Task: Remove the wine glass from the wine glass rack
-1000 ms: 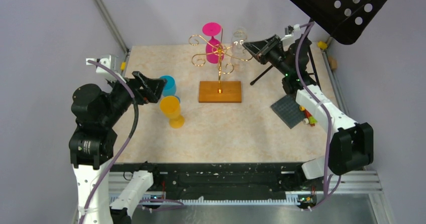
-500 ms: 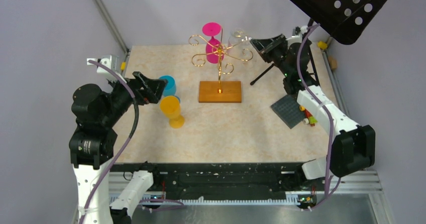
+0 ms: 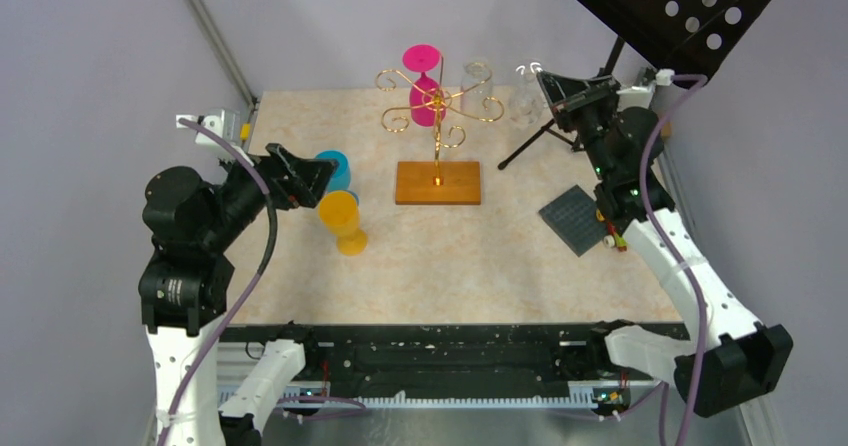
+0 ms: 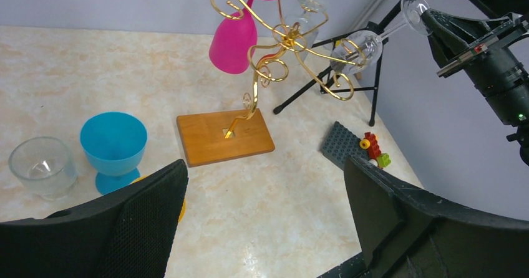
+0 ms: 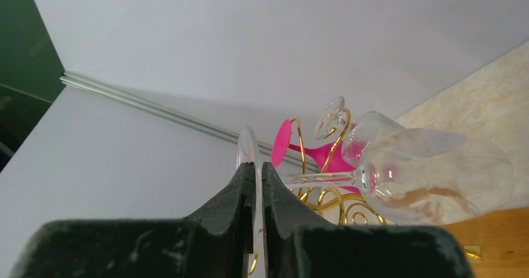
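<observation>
bright, even light from overhead; shadows on the table (image 3: pixel 500 256) are faint. in the right wrist view the near fingers (image 5: pixel 187 240) blur at 6 o'clock, and the clear wine glass (image 5: pixel 430 172) looks perhaps slightly soft, with small glints.

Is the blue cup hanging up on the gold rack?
No, the blue cup stands upright on the table, apart from the gold wire rack, where a pink glass hangs.

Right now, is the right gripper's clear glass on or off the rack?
Off. In the top view the glass sits right of the rack arms, gap between, its foot pinched in the right gripper.
</observation>
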Robot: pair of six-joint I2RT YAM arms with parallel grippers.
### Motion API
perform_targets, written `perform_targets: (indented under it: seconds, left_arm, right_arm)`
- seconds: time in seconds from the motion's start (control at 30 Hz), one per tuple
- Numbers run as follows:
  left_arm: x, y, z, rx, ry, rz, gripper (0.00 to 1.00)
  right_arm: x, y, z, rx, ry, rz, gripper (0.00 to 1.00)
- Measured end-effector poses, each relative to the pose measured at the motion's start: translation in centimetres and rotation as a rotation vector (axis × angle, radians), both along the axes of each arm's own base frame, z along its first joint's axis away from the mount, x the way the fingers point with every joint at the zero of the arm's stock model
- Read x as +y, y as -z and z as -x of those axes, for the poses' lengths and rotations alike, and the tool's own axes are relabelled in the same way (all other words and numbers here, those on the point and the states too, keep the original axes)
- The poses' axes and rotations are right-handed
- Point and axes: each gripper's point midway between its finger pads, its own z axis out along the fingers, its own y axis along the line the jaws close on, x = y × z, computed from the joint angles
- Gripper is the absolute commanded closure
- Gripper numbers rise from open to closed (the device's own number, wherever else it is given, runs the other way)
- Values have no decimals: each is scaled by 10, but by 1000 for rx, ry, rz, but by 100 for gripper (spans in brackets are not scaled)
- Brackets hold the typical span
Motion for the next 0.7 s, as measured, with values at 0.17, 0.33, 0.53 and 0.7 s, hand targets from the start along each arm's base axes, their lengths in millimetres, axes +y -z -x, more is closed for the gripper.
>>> perform_targets:
  seconds: [0.17, 0.33, 0.53, 0.7]
  left_arm:
    - [-15, -3, -1, -29, 89, 33, 3]
    - [-37, 8, -11, -17, 215, 99, 5]
    - [-86, 23, -17, 11, 418, 137, 6]
    - [-143, 34, -5, -19, 628, 113, 10]
  right_arm:
    - [-8, -14, 29, 6, -11, -32, 100]
    - [-10, -12, 66, 27, -72, -76, 100]
    - [-7, -1, 110, 72, -180, -144, 100]
    - [1, -8, 139, 70, -294, -213, 100]
